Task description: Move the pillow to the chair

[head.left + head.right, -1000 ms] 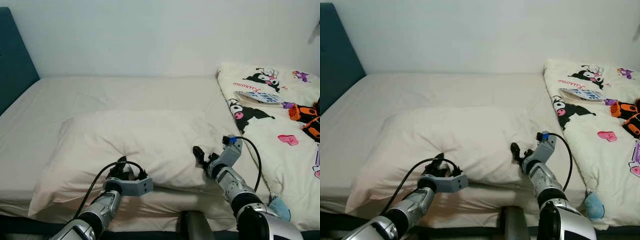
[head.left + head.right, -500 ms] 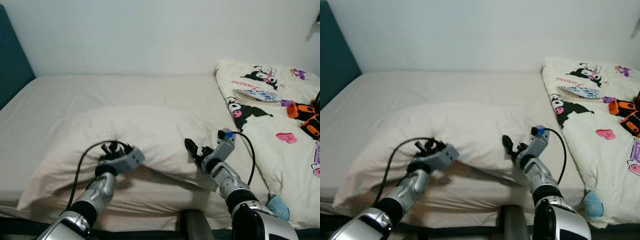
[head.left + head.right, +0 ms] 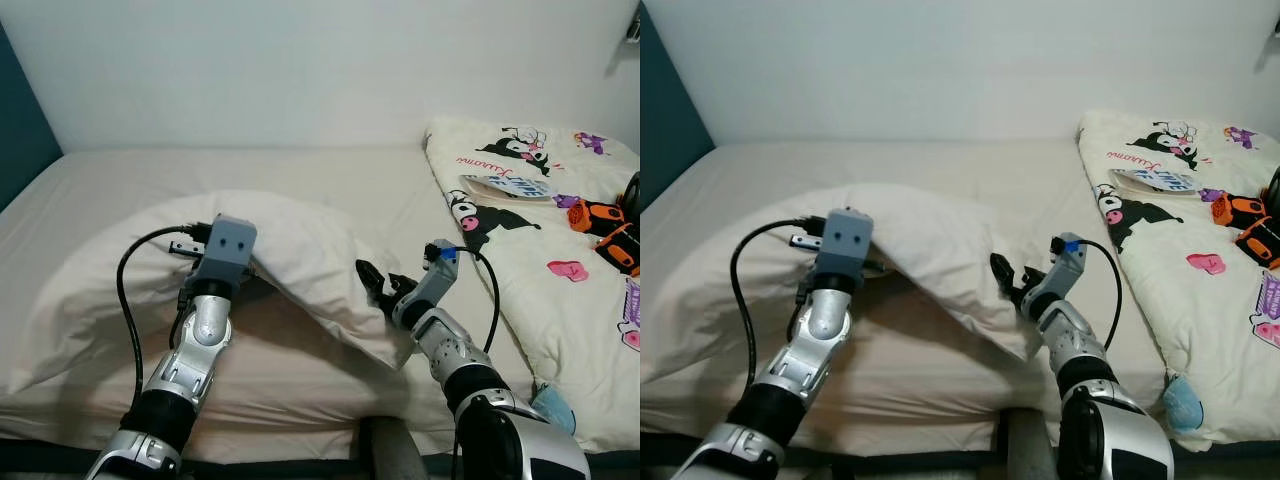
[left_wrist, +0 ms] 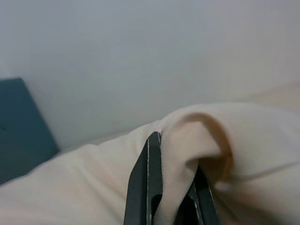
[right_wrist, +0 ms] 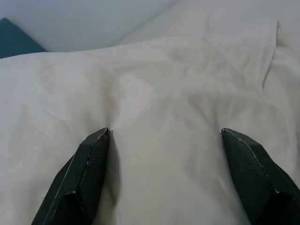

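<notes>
A large cream pillow (image 3: 300, 235) lies on the bed, its front edge lifted off the mattress and folded upward. My left gripper (image 4: 171, 197) is shut on a fold of that edge; the fabric bunches between the black fingers (image 4: 149, 187). In the eye views the left wrist (image 3: 226, 248) stands raised over the bed's front. At the pillow's right end my right gripper (image 3: 378, 288) is low. Its fingers (image 5: 89, 173) are open and wide apart, with the pillow's surface (image 5: 164, 108) lying between the tips.
A cartoon-print quilt (image 3: 540, 240) covers the bed's right side, with orange toys (image 3: 600, 225) and a flat packet (image 3: 510, 186) on it. A teal headboard (image 3: 22, 140) stands at the left, a white wall behind. A dark rounded object (image 3: 388, 450) sits below the bed's front edge.
My left gripper has risen from mattress level, pulling the pillow's front edge up into a fold. The right gripper has crept slightly toward the pillow. The view has shifted a little.
</notes>
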You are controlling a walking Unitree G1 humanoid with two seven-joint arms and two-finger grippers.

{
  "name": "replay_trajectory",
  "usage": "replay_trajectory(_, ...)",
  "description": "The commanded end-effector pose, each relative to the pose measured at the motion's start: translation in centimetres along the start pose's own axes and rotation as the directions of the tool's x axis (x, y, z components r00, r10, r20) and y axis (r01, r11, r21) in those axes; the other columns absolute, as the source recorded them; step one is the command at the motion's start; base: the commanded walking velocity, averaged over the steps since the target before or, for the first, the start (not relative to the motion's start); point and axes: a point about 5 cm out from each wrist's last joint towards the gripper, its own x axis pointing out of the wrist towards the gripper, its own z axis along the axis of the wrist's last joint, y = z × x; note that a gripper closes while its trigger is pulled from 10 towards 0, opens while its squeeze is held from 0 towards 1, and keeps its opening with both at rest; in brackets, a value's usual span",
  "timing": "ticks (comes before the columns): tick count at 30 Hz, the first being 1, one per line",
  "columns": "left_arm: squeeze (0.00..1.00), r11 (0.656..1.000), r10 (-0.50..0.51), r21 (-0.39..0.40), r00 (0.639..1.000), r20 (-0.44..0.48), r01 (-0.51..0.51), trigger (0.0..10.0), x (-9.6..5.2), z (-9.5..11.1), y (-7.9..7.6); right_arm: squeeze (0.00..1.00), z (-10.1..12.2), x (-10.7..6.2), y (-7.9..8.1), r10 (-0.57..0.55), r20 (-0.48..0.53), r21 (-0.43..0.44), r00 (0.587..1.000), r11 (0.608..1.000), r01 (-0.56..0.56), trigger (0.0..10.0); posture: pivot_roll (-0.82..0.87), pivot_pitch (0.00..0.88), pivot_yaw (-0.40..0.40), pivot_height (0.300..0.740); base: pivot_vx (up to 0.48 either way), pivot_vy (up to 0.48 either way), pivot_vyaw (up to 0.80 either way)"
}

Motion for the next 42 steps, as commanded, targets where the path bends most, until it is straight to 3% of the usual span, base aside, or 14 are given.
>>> replay_trajectory(1,0.0,0.996,0.034,-0.08,0.994,0.107,-0.025,0.2,0.8,2.7,0.7,0.0,0.0,0.6,1.2,0.046,0.001,0.011,0.999,0.999,-0.046,10.0,-0.13,0.0,0.008,0.504,0.0,0.0,0.0)
replay_trajectory(3,0.0,0.995,0.021,-0.096,0.993,0.113,-0.01,0.5,0.7,3.0,0.6,0.0,0.2,0.8,1.6,0.06,0.008,0.016,0.998,0.998,-0.06,10.0,-0.13,0.0,0.008,0.509,0.0,0.0,0.0)
replay_trajectory(4,0.0,0.994,0.002,-0.113,0.993,0.115,0.011,3.5,0.5,3.4,0.4,0.0,0.3,1.0,1.9,0.075,0.013,0.018,0.997,0.997,-0.075,10.0,-0.13,0.0,0.007,0.514,0.0,0.0,0.0)
replay_trajectory(6,0.0,0.992,-0.012,-0.125,0.993,0.117,0.026,3.5,0.4,3.7,0.4,0.0,0.4,1.1,2.2,0.085,0.017,0.02,0.996,0.996,-0.085,10.0,-0.13,0.0,0.007,0.519,0.0,0.0,0.0)
replay_trajectory(7,0.0,0.99,-0.019,-0.139,0.993,0.117,0.036,10.0,0.3,3.8,0.3,0.0,0.4,1.1,2.3,0.093,0.018,0.021,0.996,0.995,-0.093,10.0,-0.13,0.0,0.007,0.524,0.0,0.0,0.0)
replay_trajectory(11,0.0,0.977,-0.037,-0.203,0.994,0.105,0.058,10.0,0.1,4.3,0.0,0.0,0.1,1.5,3.3,0.127,0.016,0.028,0.992,0.991,-0.128,10.0,-0.12,0.0,0.004,0.544,0.0,0.0,0.0)
replay_trajectory(20,0.0,0.976,-0.094,-0.195,0.995,0.037,0.1,10.0,-0.6,3.5,-0.3,0.0,-0.8,1.8,4.5,0.166,0.004,0.033,0.986,0.986,-0.166,10.0,-0.11,0.0,0.01,0.579,0.0,0.0,0.0)
replay_trajectory(30,0.0,0.964,-0.077,-0.257,0.996,-0.037,0.065,10.0,-0.7,2.9,-0.4,0.0,-0.7,1.6,4.3,0.17,0.001,0.028,0.985,0.985,-0.17,10.0,-0.11,0.0,0.002,0.624,0.0,0.0,0.0)
replay_trajectory(35,0.0,0.965,-0.108,-0.246,0.991,-0.076,0.086,10.0,-0.5,2.6,-0.8,0.0,-0.5,1.7,4.4,0.174,0.008,0.028,0.985,0.984,-0.174,10.0,-0.11,0.0,0.001,0.639,-0.192,0.0,0.0)
replay_trajectory(42,0.0,0.966,-0.09,-0.248,0.995,-0.041,0.077,10.0,-0.4,3.4,-0.7,0.0,-0.5,1.8,4.7,0.193,0.003,0.021,0.981,0.981,-0.194,10.0,-0.11,0.0,-0.004,0.674,-0.359,0.0,0.0)
